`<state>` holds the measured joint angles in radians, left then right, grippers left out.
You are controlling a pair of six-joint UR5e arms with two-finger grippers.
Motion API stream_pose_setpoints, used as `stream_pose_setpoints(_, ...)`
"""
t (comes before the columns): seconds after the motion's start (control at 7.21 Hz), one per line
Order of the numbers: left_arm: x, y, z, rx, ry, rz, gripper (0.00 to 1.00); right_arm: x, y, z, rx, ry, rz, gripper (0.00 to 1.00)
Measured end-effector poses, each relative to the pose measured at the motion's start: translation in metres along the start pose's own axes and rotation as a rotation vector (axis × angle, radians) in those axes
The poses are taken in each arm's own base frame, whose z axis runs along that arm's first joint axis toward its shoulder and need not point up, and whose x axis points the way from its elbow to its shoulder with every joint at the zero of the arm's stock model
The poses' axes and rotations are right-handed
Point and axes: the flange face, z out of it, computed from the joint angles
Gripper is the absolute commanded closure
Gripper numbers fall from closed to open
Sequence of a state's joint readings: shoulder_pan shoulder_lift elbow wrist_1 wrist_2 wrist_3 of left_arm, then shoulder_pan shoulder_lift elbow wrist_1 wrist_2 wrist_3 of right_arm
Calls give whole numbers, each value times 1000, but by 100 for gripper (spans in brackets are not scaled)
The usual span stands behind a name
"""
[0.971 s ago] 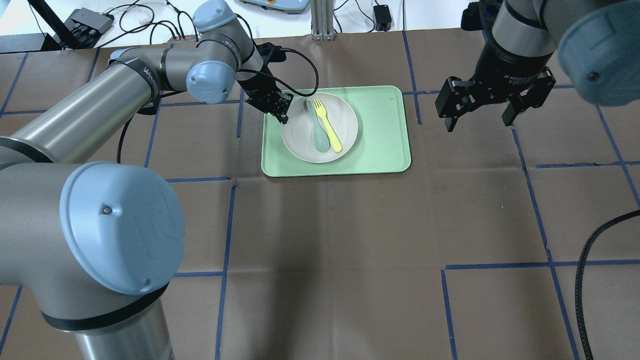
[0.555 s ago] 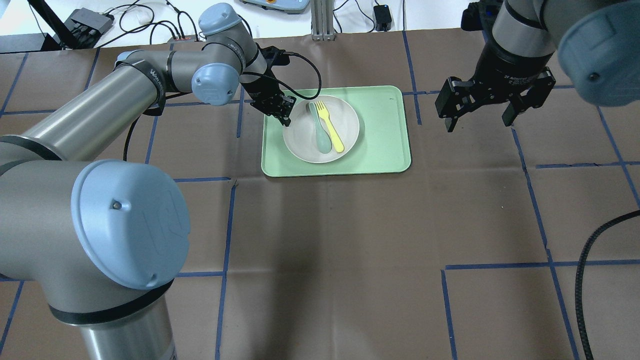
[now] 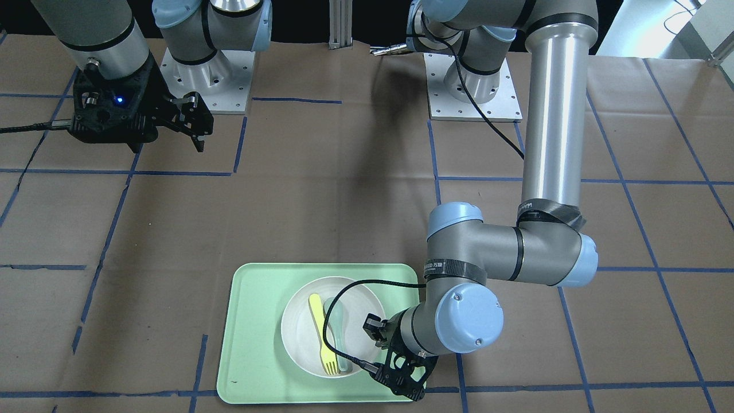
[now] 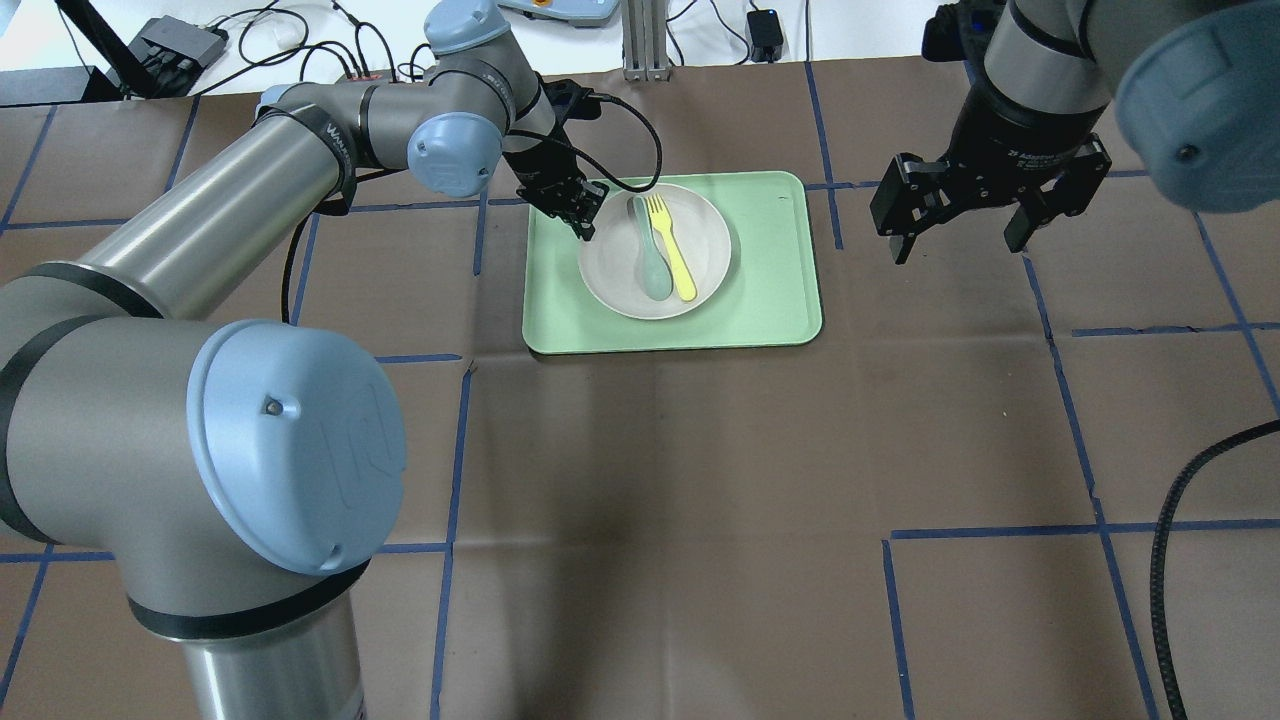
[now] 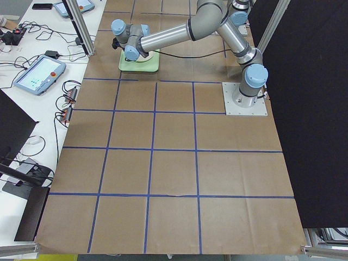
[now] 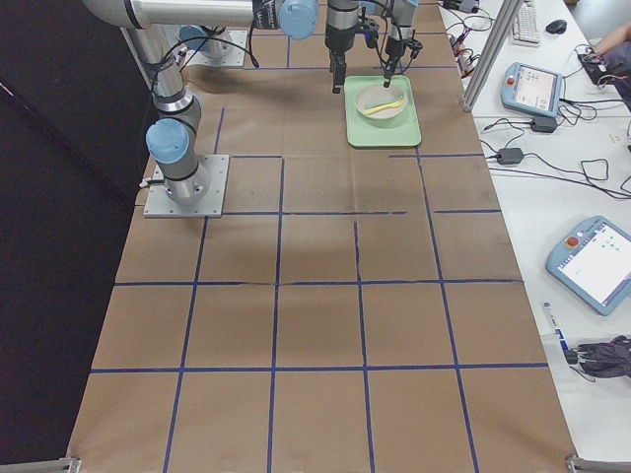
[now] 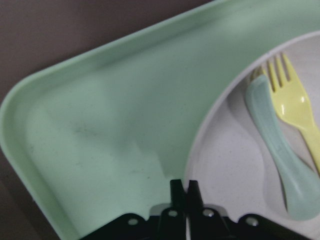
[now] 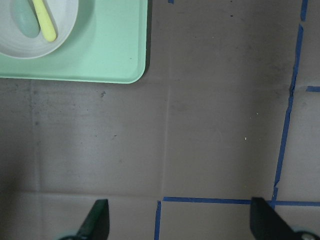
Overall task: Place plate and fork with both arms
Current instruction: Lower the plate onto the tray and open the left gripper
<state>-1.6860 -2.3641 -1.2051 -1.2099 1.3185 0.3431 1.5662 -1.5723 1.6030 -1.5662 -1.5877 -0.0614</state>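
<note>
The off-white plate (image 4: pixel 615 272) sits in the mint-green tray (image 4: pixel 770 270). The pale-yellow fork (image 4: pixel 672 250) and a grey-green spoon (image 4: pixel 652 262) lie in it side by side. My left gripper (image 4: pixel 585 225) is shut on the plate's left rim. The left wrist view shows the two fingertips (image 7: pixel 182 187) pinched together on the rim of the plate (image 7: pixel 225 165), next to the fork (image 7: pixel 295 105). My right gripper (image 4: pixel 965 228) is open and empty, hovering over the table to the right of the tray.
The tray stands at the far middle of the brown paper-covered table with blue tape lines. The right wrist view shows the tray's corner (image 8: pixel 110 55) and bare table below it. Cables and boxes lie beyond the table's far edge.
My left gripper has moved right and slightly away with the plate in its hold; plate, fork and spoon shifted with it across the tray. The right arm has not moved.
</note>
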Motion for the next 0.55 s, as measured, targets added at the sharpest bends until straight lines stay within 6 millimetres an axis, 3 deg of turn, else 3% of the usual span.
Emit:
stream_pose_setpoints(0.42, 11, -4, 7, -21, -37, 130, 77, 0, 0, 0, 0, 0, 0, 0)
stream_pose_setpoints(0.55, 20, -5, 9, -29, -54, 158, 61, 0, 0, 0, 0, 0, 0, 0)
